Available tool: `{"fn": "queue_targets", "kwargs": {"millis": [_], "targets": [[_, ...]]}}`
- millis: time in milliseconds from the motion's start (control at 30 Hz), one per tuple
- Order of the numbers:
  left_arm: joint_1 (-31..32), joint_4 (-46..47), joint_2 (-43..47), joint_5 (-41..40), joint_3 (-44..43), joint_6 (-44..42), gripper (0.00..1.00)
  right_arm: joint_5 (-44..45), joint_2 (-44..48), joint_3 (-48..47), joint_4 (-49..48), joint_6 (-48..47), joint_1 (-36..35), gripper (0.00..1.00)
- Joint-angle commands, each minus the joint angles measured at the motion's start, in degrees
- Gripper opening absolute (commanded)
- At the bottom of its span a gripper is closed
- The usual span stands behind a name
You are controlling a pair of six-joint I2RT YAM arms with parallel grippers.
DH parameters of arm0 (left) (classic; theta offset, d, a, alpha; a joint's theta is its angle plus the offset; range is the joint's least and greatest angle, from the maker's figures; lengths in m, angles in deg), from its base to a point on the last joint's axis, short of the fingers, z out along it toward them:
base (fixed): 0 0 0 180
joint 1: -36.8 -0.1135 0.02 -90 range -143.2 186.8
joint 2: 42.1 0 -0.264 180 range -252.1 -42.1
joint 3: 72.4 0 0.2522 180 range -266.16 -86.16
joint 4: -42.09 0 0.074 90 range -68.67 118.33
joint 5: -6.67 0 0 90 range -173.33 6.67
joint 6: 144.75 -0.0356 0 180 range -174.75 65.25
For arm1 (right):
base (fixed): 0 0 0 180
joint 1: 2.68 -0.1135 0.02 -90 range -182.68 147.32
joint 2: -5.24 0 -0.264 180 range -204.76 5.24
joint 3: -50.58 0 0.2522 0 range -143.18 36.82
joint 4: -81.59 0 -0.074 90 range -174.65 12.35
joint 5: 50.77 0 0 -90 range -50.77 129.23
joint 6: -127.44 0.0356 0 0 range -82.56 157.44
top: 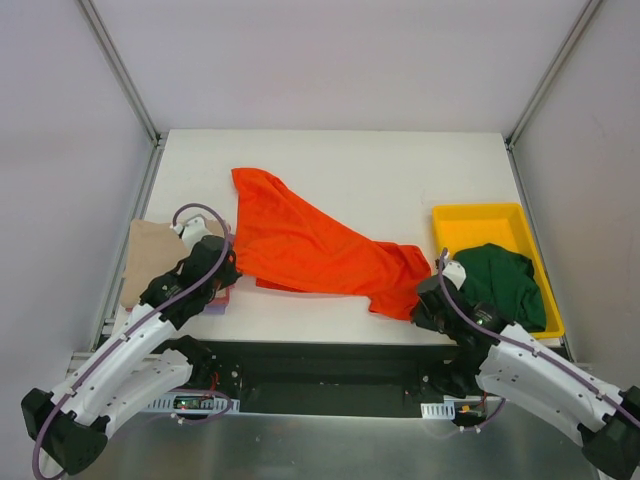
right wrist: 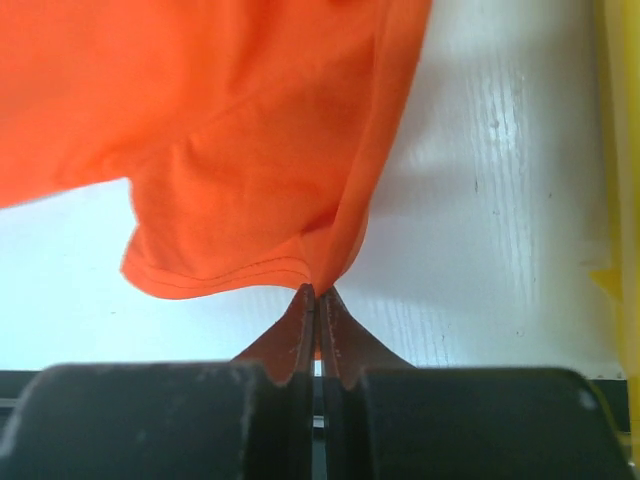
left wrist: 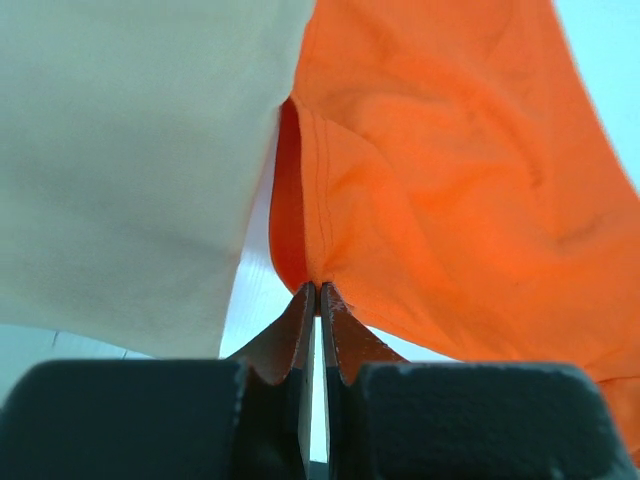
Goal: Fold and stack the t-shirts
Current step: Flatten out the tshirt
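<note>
The bright orange-red t-shirt (top: 305, 245) lies spread and rumpled across the middle of the white table. My left gripper (top: 232, 268) is shut on its near left edge; the left wrist view shows the cloth (left wrist: 450, 190) pinched at the fingertips. My right gripper (top: 424, 297) is shut on its near right corner, with the hem (right wrist: 250, 160) pinched in the right wrist view. The dark green t-shirt (top: 505, 282) lies bunched in the yellow tray. A folded tan t-shirt (top: 150, 258) lies at the left on a stack; pink and lavender edges (top: 220, 298) peek out under my left arm.
The yellow plastic tray (top: 475, 222) stands at the table's right side. The table's front edge (top: 330, 335) runs just before both grippers. Grey walls and metal frame posts enclose the table.
</note>
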Motion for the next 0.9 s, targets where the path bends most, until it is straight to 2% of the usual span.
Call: {"fn": "queue_targets", "kwargs": {"millis": [0,133,300,433,600,767,867], "targets": [[-0.9,-0.5,-1.2,0.4,-9.1,-4.0,0.0,3.6,4.5,-7.7,1.7,-5.0,-0.1,0.0],[-1.1,-1.7,-4.1,0.7,-18.8,-7.6,0.0,8.3,4.1,-19.1,4.4,-11.0,0.0,0.0],[-1.6,-3.1,-7.5,-1.5,-32.9,-13.4,0.0,16.4,-0.4,-40.4,8.4,-18.3,0.6,0.0],[-1.6,-4.6,-8.8,-2.8,-45.4,-17.4,0.0,18.7,-3.8,-55.5,8.7,-25.1,0.7,0.0],[-1.6,-5.6,-8.6,-2.3,-60.9,-21.2,0.0,17.9,-6.4,-73.0,8.3,-31.3,0.6,0.0],[-1.6,-5.7,-6.4,4.0,-68.6,-22.9,0.0,5.1,-9.9,-91.6,13.0,-34.7,0.6,0.0],[-1.6,-5.7,-5.1,8.1,-71.4,-22.7,0.0,3.0,-11.8,-101.1,14.6,-35.9,0.6,0.0]]}}
